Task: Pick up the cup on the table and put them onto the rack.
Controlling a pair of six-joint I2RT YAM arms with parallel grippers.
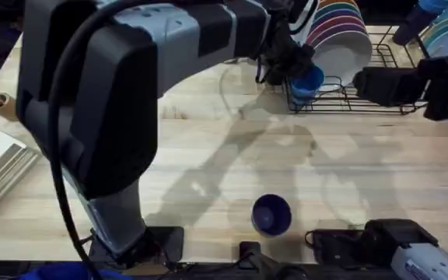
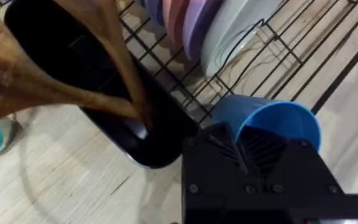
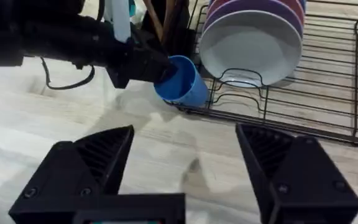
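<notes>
Holding the light blue cup (image 3: 180, 79) in my left end effector (image 3: 157, 67), I advise lowering it fully inside the rack (image 3: 328, 118).

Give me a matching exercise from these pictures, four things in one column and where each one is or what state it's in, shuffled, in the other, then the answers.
Column one:
1. light blue cup
2. navy cup
3. right gripper
4. white plate

Column two:
A. standing on edge in the rack's slots
B. held by the left gripper at the rack's edge
C. open, holding nothing
D. alone on the table, near the arm bases

Pairs: 1-B, 2-D, 3-C, 4-A
</notes>
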